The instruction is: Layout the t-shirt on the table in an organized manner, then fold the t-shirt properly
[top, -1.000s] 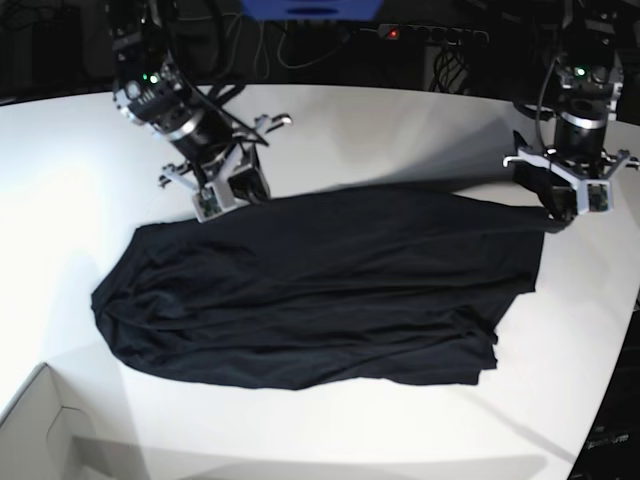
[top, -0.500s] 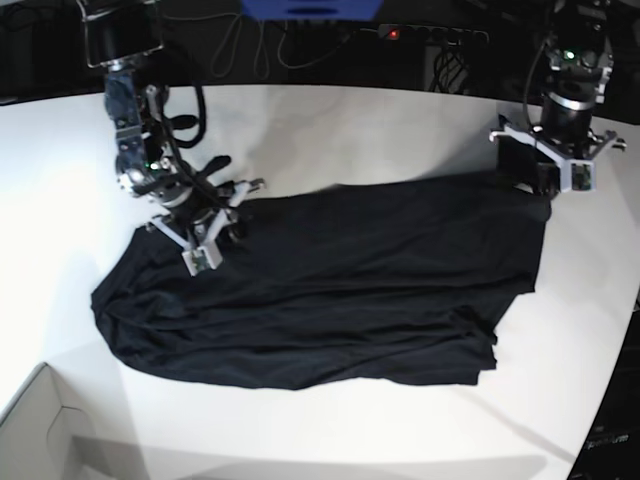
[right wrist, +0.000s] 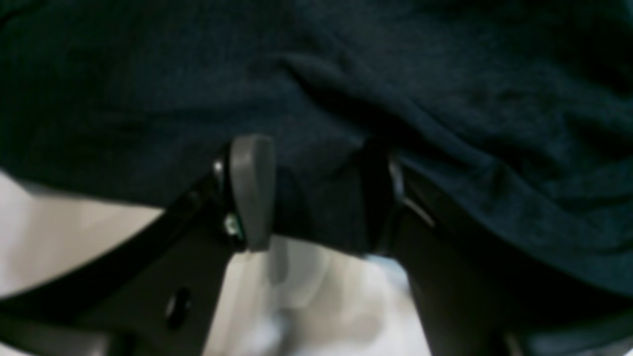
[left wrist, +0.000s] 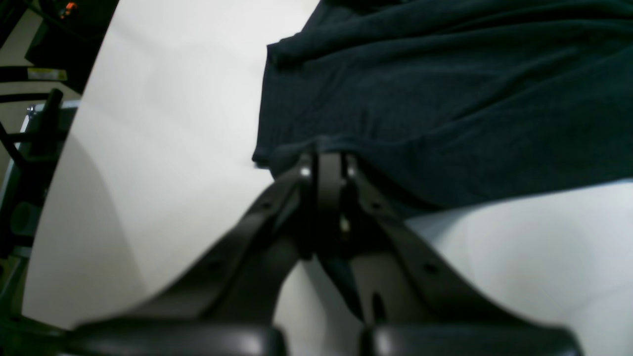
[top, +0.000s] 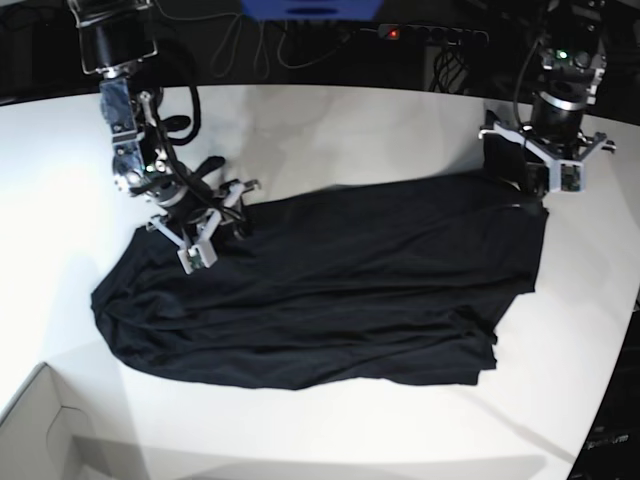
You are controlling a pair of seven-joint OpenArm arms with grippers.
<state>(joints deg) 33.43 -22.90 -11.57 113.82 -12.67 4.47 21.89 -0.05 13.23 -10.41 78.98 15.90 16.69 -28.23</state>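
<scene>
The black t-shirt [top: 330, 290] lies spread and wrinkled across the white table [top: 350, 130]. My left gripper [top: 541, 185] is at the shirt's far right corner. In the left wrist view it [left wrist: 327, 165] is shut on the shirt's hem [left wrist: 445, 99]. My right gripper [top: 203, 245] is low at the shirt's far left edge. In the right wrist view it [right wrist: 314, 198] is open, with a bunch of the black cloth [right wrist: 316, 74] between its grey pad [right wrist: 249, 193] and the other finger.
A pale cardboard box corner [top: 40, 430] sits at the near left. The table's curved edge [left wrist: 64, 173] runs close on the left gripper's side. A power strip and cables [top: 430, 35] lie behind the table's far edge.
My right gripper came down and left from above the shirt's top edge onto its left part. My left gripper moved back and slightly left, taking the shirt's corner with it.
</scene>
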